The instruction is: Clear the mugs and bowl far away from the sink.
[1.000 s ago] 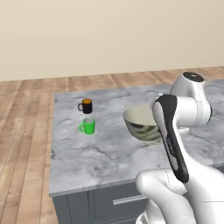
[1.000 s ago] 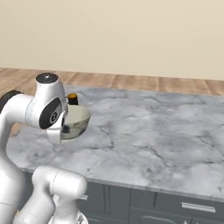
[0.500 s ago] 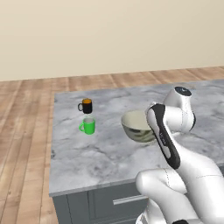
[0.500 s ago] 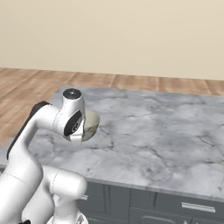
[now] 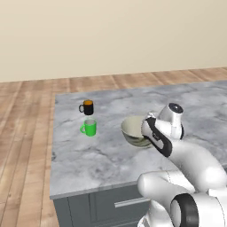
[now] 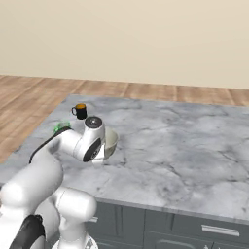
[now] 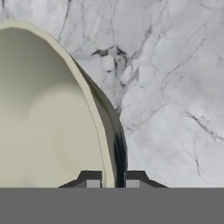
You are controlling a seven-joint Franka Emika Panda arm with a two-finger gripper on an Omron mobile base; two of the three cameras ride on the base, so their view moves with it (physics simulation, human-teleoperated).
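Your gripper (image 7: 112, 179) is clamped on the rim of the bowl (image 7: 48, 113), one dark fingertip inside the wall and the other outside it (you can see the thin rim passing right between them in the hand view). From the left base view your arm folds low over the front of the counter (image 5: 102, 155), its white forearm reaching forward and the dark-jointed wrist sitting against the near right side of the bowl (image 5: 135, 131); from the right base view the hand covers most of the bowl (image 6: 111, 141), with just a curved slice of it showing past the wrist. You're looking at a wide, round bowl, smooth pale cream inside and darker, mottled grey-beige outside. It sits over grey-white marble veined with darker lines, atop dark grey cabinet fronts. Off to the bowl's left you have the green mug (image 5: 90, 128), glossy with its handle pointing left, and just behind it the black mug (image 5: 87, 107) with an orange interior. Both stand upright, near each other, apart from the bowl.
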